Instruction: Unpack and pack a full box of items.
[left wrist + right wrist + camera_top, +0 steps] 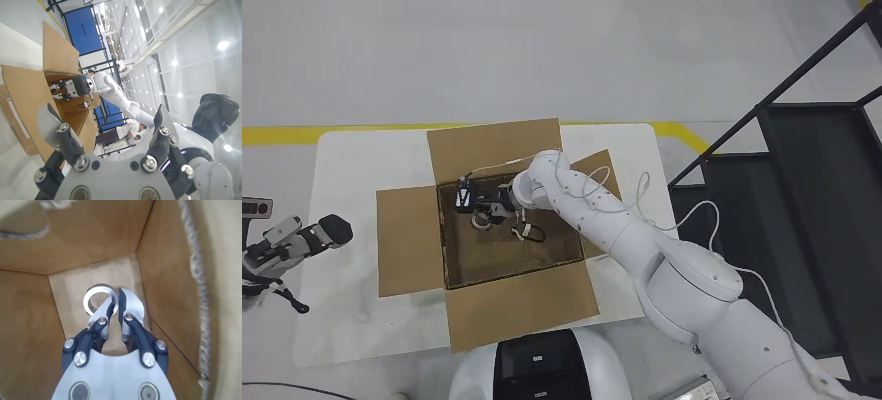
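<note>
An open cardboard box (504, 152) stands on the white table (352, 170) with its flaps spread out. My right gripper (480, 208) is lowered inside the box near its far left corner. In the right wrist view the gripper (116, 300) is shut on the rim of a silver metal ring (88, 298), held just above the box floor (75, 283). My left gripper (330, 230) reaches in over the table's left edge, open and holding nothing. In the left wrist view its fingers (47, 115) are spread wide, with the box (24, 89) and the right gripper (56, 91) farther off.
The box walls (170, 275) stand close around the right gripper. Bare table lies to the left of the box and along the front. A black metal staircase (782, 180) stands to the right of the table.
</note>
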Tool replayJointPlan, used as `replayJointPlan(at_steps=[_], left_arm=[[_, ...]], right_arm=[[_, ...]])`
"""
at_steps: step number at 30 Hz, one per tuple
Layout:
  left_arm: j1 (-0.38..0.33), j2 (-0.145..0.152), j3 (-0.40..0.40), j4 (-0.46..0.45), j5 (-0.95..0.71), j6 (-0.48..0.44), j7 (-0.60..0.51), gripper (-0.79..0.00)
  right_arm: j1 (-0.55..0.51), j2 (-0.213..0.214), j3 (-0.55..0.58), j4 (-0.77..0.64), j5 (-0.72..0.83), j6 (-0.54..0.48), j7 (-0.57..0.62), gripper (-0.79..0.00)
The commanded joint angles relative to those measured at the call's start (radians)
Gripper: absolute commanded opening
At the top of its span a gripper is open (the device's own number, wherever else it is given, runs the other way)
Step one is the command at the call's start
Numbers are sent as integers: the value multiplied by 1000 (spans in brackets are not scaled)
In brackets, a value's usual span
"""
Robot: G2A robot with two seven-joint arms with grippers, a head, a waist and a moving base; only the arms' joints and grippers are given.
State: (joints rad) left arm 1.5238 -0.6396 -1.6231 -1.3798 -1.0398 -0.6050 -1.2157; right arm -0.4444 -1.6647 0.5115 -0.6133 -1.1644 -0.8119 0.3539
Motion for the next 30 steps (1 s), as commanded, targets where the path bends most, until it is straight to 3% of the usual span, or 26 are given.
replayJointPlan(at_steps=[1,5,10,15,20,28,30], left_arm=[[0,0,0,0,0,0,0,0],[3,-4,0,6,35,19,53,0],[1,-13,8,35,162,23,164,0],[-22,-23,43,52,268,42,213,0],[-63,-33,97,60,358,87,206,0],[-126,-52,172,96,429,124,163,0],[-140,-56,183,106,427,118,152,-58]], right_arm=[[-28,36,34,-89,-11,-29,-15,-785],[-130,121,132,-317,-45,-61,16,-785],[-343,223,308,-687,-70,-61,106,-785],[-543,283,452,-968,-65,-49,164,-785],[-640,308,527,-1084,-63,-32,137,-785],[-691,323,561,-1108,-100,16,45,-785],[-693,324,559,-1104,-107,21,21,-785]])
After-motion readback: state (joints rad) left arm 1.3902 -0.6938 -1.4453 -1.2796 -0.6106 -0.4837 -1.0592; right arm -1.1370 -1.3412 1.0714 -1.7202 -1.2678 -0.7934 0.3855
